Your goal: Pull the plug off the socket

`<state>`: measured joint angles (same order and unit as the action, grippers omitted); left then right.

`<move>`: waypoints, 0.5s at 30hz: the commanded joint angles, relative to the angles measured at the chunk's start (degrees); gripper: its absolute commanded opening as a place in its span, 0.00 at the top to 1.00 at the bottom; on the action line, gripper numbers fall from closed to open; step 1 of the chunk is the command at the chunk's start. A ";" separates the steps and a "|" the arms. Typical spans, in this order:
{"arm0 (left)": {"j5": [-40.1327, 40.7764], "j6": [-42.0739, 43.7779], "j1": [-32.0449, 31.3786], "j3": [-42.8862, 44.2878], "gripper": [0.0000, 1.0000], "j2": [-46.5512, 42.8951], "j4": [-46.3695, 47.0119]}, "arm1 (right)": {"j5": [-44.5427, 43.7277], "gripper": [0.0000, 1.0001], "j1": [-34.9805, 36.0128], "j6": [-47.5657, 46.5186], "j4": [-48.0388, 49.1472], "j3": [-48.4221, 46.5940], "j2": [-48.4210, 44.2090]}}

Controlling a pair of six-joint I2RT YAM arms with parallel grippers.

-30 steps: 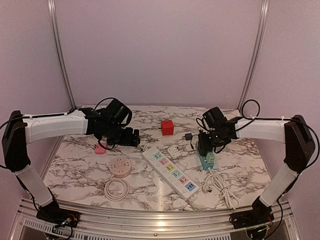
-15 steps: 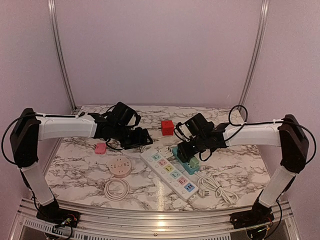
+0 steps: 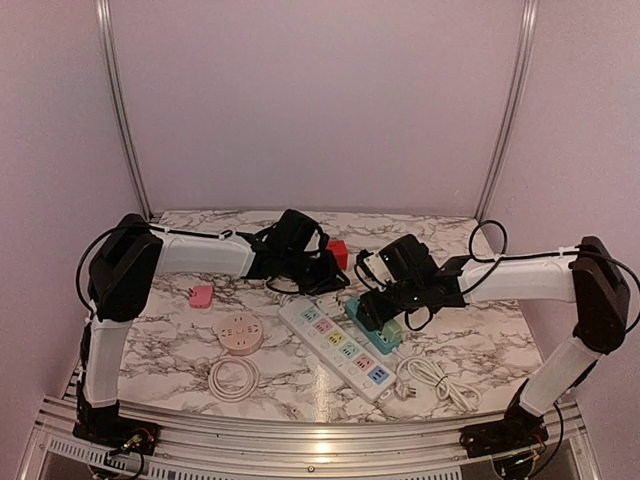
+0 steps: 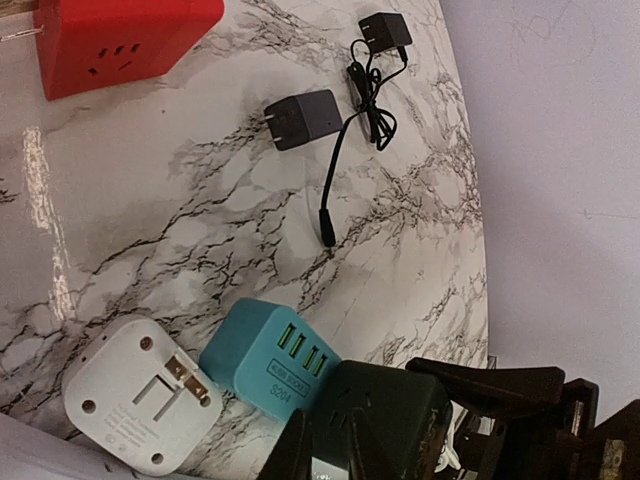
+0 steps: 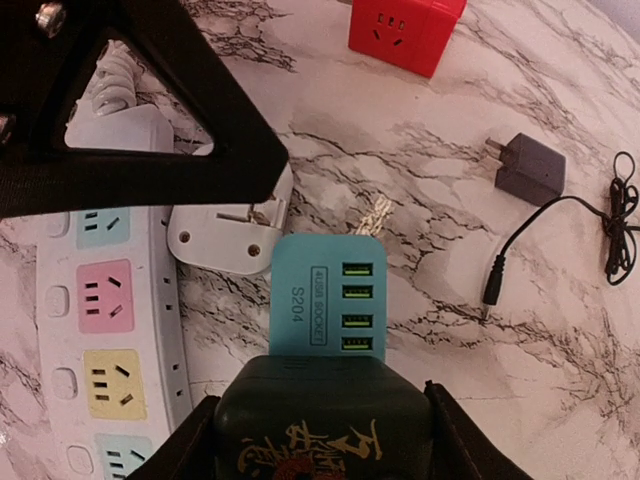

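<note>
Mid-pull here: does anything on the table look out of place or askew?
The white adapter lies upside down, prongs up, beside the strip and right at the teal socket's corner. The grey charger lies loose on its side. No damage shows.

Both arms reach inward and low, wrists nearly meeting. The right gripper (image 3: 382, 312) clamps a plug (image 5: 320, 425) between its fingers. The left gripper (image 3: 330, 275) hangs just beside it, jaw nearly shut.
</note>
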<state>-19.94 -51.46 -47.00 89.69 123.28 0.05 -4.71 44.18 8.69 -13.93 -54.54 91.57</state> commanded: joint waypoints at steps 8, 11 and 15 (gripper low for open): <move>-0.78 -1.82 -3.27 8.71 0.91 8.17 -3.47 | 0.06 0.79 1.01 0.57 -4.00 2.22 -2.42; 0.51 -0.84 -3.69 9.88 0.93 9.26 -6.12 | -0.31 0.79 1.08 0.76 -3.78 2.17 -2.43; 0.94 -0.66 -3.94 9.72 0.96 10.07 -7.47 | -0.64 0.79 1.03 0.71 -3.73 1.89 -2.20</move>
<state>-20.12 -53.12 -50.50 98.19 131.57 -3.42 -4.84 44.51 8.78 -14.35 -53.10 89.97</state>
